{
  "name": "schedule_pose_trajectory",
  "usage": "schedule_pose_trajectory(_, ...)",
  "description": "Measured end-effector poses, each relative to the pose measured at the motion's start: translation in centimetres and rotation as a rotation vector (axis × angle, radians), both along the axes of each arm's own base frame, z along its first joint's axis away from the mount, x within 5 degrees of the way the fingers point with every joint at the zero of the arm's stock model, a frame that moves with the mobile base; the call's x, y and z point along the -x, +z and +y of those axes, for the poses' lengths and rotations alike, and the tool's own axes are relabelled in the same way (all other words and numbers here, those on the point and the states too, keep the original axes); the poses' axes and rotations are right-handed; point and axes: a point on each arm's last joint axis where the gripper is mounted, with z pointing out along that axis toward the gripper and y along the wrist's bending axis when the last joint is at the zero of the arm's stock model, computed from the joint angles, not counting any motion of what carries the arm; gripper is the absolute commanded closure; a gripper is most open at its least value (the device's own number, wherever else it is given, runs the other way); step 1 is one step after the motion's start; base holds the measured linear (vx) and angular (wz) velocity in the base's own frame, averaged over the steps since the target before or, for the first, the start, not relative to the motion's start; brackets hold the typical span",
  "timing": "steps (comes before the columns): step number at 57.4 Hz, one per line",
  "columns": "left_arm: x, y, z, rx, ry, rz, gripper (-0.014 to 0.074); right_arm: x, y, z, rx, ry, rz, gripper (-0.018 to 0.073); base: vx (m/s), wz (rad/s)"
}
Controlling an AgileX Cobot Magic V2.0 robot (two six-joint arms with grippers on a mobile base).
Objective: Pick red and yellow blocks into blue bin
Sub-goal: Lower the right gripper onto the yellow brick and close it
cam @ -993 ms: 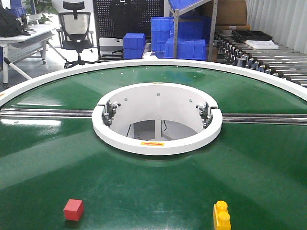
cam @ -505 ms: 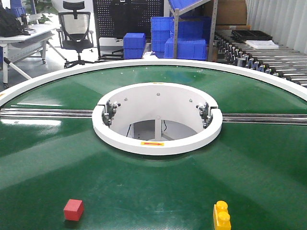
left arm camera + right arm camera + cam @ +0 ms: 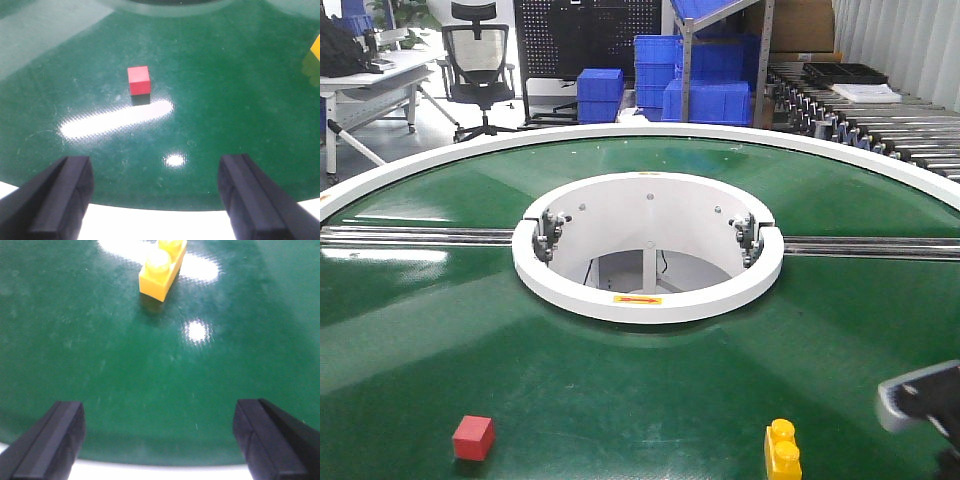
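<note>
Blocks first: the red cube (image 3: 473,437) sits low on the left of the green tabletop (image 3: 620,380), and the yellow studded brick (image 3: 782,450) sits low on the right. They are well apart from each other, both nearer my side than the white ring (image 3: 650,300) at the centre. Neither is touched or lifted, and I see no blue bin with an out-turned rim on the tabletop, so I judge the task to be at its opening step, the approach to the first grasp. My left gripper (image 3: 155,165) is released, its fingers spread wide, hanging over the near edge of the tabletop. The cube is ahead of it and a little left of the line between the fingers. My right gripper (image 3: 159,410) is spread just as wide and empty. The brick is ahead of it, near the top of that wrist view and skewed to the fingers. A grey part of my right arm (image 3: 920,400) shows at the right edge of the front view, near the brick. Next, I think, each arm must reach forward and down. The right wrist may need to turn to square the fingers to the brick's long sides before closing.
</note>
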Motion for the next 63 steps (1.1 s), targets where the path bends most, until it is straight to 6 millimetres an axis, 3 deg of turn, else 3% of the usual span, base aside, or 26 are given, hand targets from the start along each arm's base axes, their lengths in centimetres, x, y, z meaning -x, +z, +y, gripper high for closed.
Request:
schedule_pose_trajectory(19, 0.0, -0.1, 0.0, -0.002, 0.000, 0.007, 0.0024, -8.9, -1.8, 2.8, -0.027, -0.034, 0.119, -0.0074, 0.00, 0.00)
schedule_pose_trajectory(36, 0.0, -0.1, 0.0, -0.002, 0.000, 0.007, 0.0024, -15.6, -5.5, 4.1, 0.018, -0.135, 0.219, -0.0052, 0.00, 0.00)
schedule_pose_trajectory(47, 0.0, -0.1, 0.0, -0.002, 0.000, 0.007, 0.0024, -17.9, -8.0, 4.1, 0.077, -0.215, 0.262, -0.0030, 0.00, 0.00)
schedule_pose_trajectory(63, 0.0, -0.1, 0.0, -0.002, 0.000, 0.007, 0.0024, -18.8, -9.8, 4.4, 0.074, -0.237, 0.278, -0.0023, 0.00, 0.00)
